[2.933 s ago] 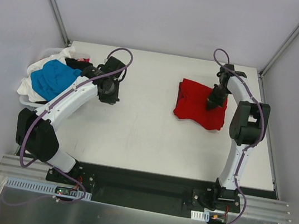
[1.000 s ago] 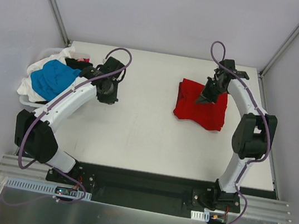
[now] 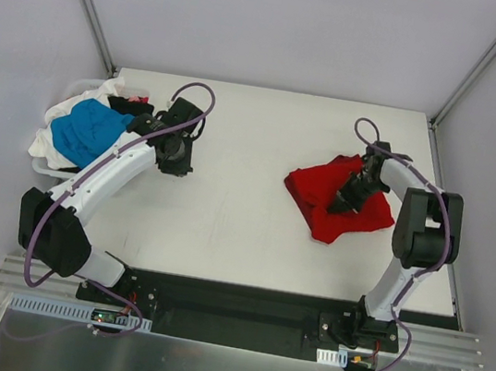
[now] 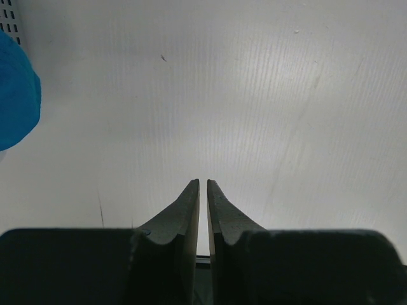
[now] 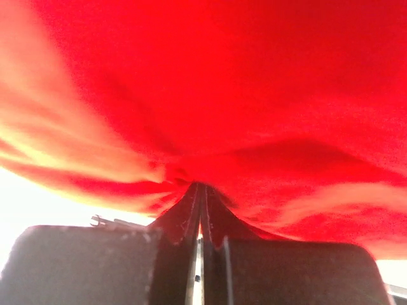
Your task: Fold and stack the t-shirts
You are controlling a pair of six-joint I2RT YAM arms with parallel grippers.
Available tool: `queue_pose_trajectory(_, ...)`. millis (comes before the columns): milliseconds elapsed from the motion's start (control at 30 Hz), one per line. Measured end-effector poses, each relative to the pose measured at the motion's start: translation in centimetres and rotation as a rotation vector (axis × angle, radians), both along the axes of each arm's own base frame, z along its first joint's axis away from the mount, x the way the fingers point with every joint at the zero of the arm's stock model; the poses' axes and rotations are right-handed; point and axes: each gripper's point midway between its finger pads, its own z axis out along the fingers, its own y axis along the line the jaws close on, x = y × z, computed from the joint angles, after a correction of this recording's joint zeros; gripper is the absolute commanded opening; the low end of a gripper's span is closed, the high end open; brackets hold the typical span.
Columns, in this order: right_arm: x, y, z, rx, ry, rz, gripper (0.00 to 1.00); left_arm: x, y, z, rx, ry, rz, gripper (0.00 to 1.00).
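Barely begun, apparently.
Pushing rumpled bright red cloth t-shirt (image 3: 308, 187) with closed right gripper (image 5: 200, 185); holding nothing in closed left gripper (image 4: 203, 183); yet to fold heaped blue, white, black cloth shirts (image 3: 84, 128).

The white table (image 3: 223, 224) fills the middle of the frame. A crumpled red t-shirt (image 3: 310, 193) lies right of centre. At its upper left corner sits a basket (image 3: 84, 84) heaped with blue, white and black shirts (image 3: 88, 129).
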Motion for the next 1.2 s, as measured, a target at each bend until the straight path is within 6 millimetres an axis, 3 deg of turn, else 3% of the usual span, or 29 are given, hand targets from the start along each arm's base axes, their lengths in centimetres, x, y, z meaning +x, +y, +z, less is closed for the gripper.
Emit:
queue_pose_trajectory(133,2.6,1.2,2.0,-0.017,-0.066,0.064,0.01,0.0,0.0,-0.1,0.001,0.004,0.0,0.1)
queue_pose_trajectory(333,9.1,3.4,9.9,-0.025,-0.348,0.115,0.01,0.1,0.0,0.0,0.001,0.002,0.0,0.1)
queue_pose_trajectory(433,10.1,3.2,11.0,-0.029,-0.379,0.108,0.01,0.0,0.0,0.0,0.001,0.002,0.0,0.09)
queue_pose_trajectory(567,10.3,2.4,8.8,-0.059,-0.331,0.109,0.01,0.1,0.0,0.0,0.001,0.0,0.0,0.1)
queue_pose_trajectory(667,9.2,1.3,6.8,-0.1,-0.266,0.104,0.01,0.1,0.0,0.0,0.002,-0.001,0.0,0.1)
queue_pose_trajectory(1000,7.0,-0.2,4.4,-0.143,-0.17,0.123,0.01,0.3,-0.1,0.2,0.0,-0.005,-0.001,0.1)
queue_pose_trajectory(1200,6.2,0.3,-0.4,-0.148,-0.05,0.165,0.01,0.4,-0.1,-0.4,0.008,0.013,-0.003,0.1)
